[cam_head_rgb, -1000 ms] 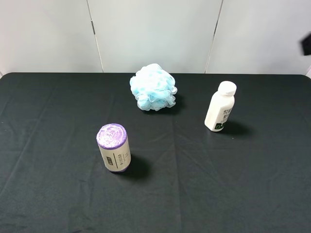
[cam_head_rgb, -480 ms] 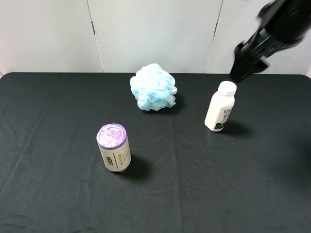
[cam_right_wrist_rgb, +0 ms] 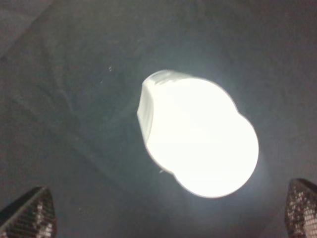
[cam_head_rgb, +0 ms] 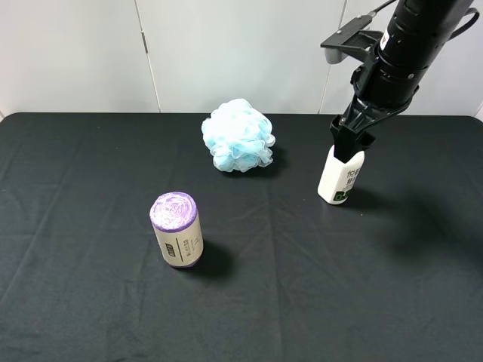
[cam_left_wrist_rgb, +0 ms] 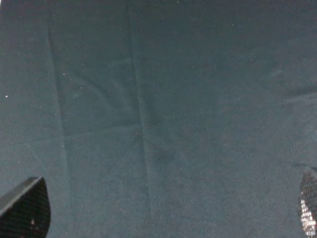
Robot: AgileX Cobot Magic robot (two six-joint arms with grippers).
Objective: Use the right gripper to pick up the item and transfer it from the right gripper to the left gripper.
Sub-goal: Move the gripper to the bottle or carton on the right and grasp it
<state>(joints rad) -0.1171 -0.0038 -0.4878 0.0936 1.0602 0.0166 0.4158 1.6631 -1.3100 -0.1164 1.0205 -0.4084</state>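
The item, a small white bottle (cam_head_rgb: 341,179) with dark print and a green-black patch near its base, stands upright on the black cloth at the right. My right gripper (cam_head_rgb: 352,143) hangs straight down over it, and its fingers hide the cap in the exterior view. In the right wrist view the bottle (cam_right_wrist_rgb: 198,134) shows from above, glaring white, with the gripper (cam_right_wrist_rgb: 166,213) open and its fingertips (cam_right_wrist_rgb: 29,213) wide apart on either side, not touching it. My left gripper (cam_left_wrist_rgb: 167,206) is open over bare cloth and is out of the exterior view.
A purple-topped roll (cam_head_rgb: 176,230) stands upright left of centre. A blue-white bath pouf (cam_head_rgb: 238,136) lies at the back centre, to the left of the bottle. The black cloth (cam_head_rgb: 302,286) covers the whole table. A white panel wall (cam_head_rgb: 226,53) stands behind it.
My right arm has come in from the upper right and dropped down over the bottle's cap. The bottle, roll and pouf have not moved.
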